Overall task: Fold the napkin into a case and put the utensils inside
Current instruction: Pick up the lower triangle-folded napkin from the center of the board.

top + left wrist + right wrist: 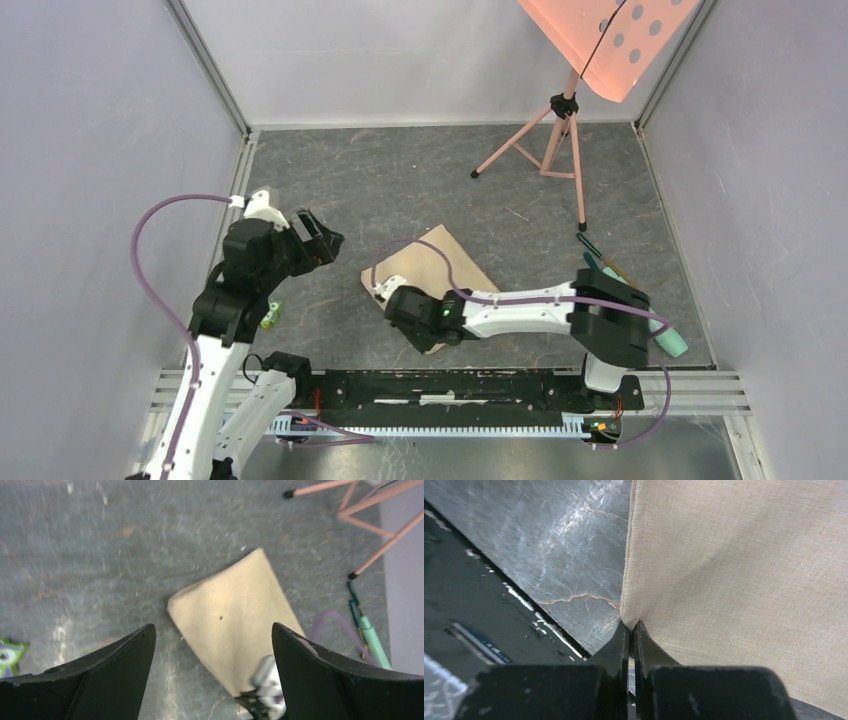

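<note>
At the far left a small green frog toy (pixel 272 315) lies on the grey table (pixel 400 180), well apart from the work. Above it the left gripper (pixel 318 238) hangs with its fingers spread wide and nothing between them. It faces the napkin (pixel 235 620), I would guess ready to pin or take a second corner.

The napkin lies tilted near the middle of the table, just ahead of the arms' bases. The right gripper (pixel 630 625) is clamped tight on the near corner of the cloth. A grip on the corner seems chosen so the fabric can be drawn over into a fold. The case is not yet formed.

Further right a pink stand (pixel 560 135) rests at the back. A mint cylinder (pixel 672 342) lies by the right arm with some slim pieces beside it. I cannot pick out the utensils for sure.

No label or writing is readable anywhere.
</note>
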